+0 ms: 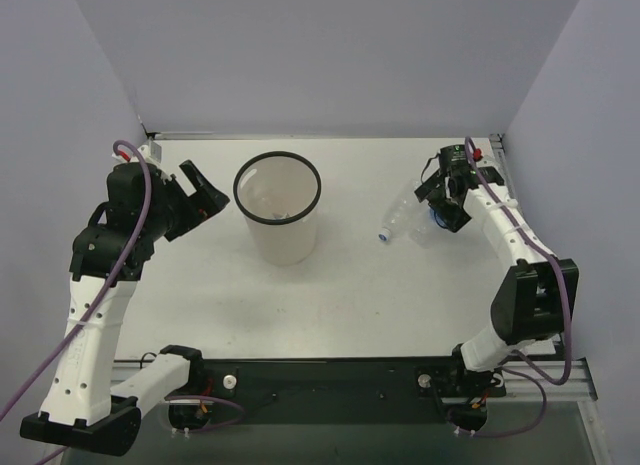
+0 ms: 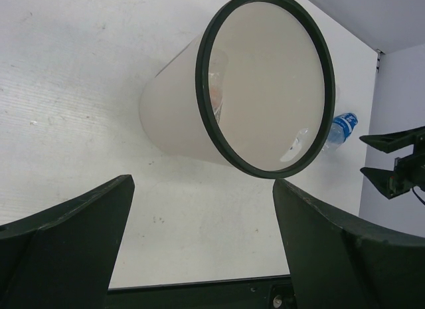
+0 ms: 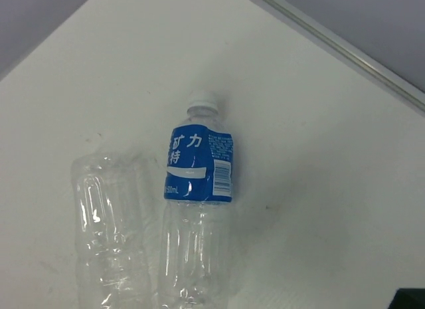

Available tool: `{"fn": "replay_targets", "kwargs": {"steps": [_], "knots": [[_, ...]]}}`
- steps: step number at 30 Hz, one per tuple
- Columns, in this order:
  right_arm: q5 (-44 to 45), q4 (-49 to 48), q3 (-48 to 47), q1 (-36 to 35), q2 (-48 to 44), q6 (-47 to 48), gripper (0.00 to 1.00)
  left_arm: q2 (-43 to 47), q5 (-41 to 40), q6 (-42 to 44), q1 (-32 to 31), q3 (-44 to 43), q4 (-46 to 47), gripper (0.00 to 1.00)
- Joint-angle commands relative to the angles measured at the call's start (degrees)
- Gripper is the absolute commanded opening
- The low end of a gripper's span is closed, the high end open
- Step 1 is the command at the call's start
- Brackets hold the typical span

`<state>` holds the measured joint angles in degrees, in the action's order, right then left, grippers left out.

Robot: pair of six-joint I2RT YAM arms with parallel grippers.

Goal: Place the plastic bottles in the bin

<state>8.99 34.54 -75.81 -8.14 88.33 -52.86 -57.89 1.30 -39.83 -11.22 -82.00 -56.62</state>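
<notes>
The white bin point(image 1: 278, 210) with a thin black rim stands upright mid-table and takes up the upper middle of the left wrist view point(image 2: 172, 109). A faint clear shape point(image 2: 217, 90) lies inside it; I cannot tell what it is. My left gripper point(image 1: 203, 198) is open and empty, just left of the bin. A clear bottle with blue wrap and a white cap point(image 3: 197, 189) lies on the table right of the bin point(image 1: 398, 221). A plain clear bottle point(image 3: 106, 229) lies beside it. My right gripper point(image 1: 443, 197) hovers over both, open and empty.
A raised metal rail point(image 3: 345, 50) runs along the table's far edge, with grey walls on three sides. The black base bar point(image 1: 320, 380) with both arm mounts runs along the near edge. Bare white table point(image 1: 340, 295) lies in front of the bin.
</notes>
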Motion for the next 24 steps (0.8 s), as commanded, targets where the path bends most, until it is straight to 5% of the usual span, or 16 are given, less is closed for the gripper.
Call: {"fn": "replay_targets", "kwargs": {"steps": [1,19,24], "knots": [[-1.9,-1.0,1.7,1.3,3.3,-2.8,0.78,0.6,-0.9,0.3,-0.4,-0.8,0.4,0.97],[-1.8,-6.4,3.4,3.0,16.2,1.4,0.76,-1.3,-2.7,2.6,-0.3,-4.2,-1.7,0.97],[-3.0,-8.4,4.0,3.0,17.4,2.8,0.61,-1.9,-2.5,2.9,-0.4,-5.1,-1.7,0.98]]}}
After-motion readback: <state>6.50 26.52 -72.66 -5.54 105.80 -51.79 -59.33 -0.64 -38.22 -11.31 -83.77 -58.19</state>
